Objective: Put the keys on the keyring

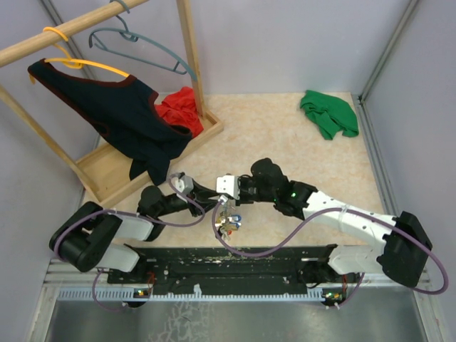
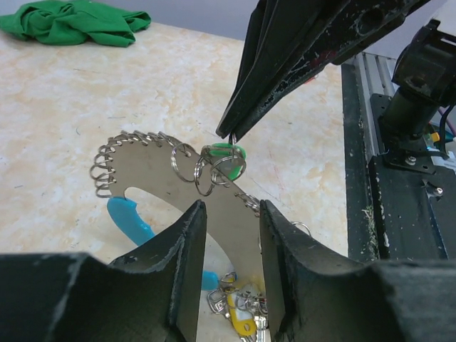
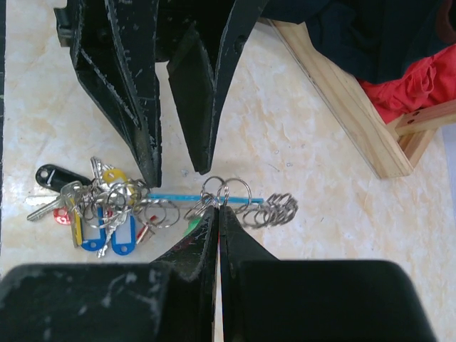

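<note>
My right gripper [image 2: 231,134] is pinched shut just above the keyring [image 2: 153,174]. It's clamped on the green key [image 2: 222,152], or maybe only its little split ring; can't tell, view's too tight. The grip holds the key against the keyring's top edge, beside the wire coils, prob. so it can thread on. My left gripper [image 2: 228,208] straddles the keyring's lower edge w/ fingers apart, not squeezing. I judge that lets the loop shift while I steady it. The tag bunch [image 2: 239,310] sits below the keyring, over the table [image 2: 85,107].
</note>
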Controlling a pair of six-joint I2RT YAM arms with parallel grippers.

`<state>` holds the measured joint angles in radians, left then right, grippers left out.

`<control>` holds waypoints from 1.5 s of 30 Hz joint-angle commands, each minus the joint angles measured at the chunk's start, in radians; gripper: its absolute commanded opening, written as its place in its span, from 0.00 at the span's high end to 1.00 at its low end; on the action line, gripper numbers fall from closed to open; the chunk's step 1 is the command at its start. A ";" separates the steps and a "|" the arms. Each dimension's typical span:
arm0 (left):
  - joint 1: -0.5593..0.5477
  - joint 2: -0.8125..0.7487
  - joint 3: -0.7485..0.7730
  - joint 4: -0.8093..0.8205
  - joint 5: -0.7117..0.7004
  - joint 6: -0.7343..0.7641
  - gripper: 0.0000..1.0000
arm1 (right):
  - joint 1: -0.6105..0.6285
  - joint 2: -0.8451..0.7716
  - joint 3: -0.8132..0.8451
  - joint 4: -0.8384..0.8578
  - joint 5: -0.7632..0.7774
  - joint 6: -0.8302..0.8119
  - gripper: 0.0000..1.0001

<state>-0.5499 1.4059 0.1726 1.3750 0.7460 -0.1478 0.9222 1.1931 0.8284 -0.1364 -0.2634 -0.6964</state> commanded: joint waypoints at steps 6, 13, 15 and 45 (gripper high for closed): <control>0.001 -0.001 0.062 -0.080 0.058 0.107 0.57 | 0.008 0.006 0.080 -0.012 -0.041 -0.029 1.00; 0.007 0.014 0.098 -0.094 0.143 0.188 0.57 | 0.008 0.014 0.087 -0.023 -0.052 -0.033 1.00; 0.008 0.026 0.103 -0.094 0.167 0.216 0.57 | 0.008 0.014 0.090 -0.026 -0.054 -0.035 1.00; 0.092 0.028 0.075 -0.010 0.288 0.355 0.58 | 0.008 0.019 0.111 -0.068 -0.084 -0.044 1.00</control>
<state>-0.4728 1.5013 0.2726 1.3823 1.0294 0.1406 0.9222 1.2171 0.8822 -0.2344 -0.3237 -0.7330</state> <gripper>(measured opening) 0.429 0.004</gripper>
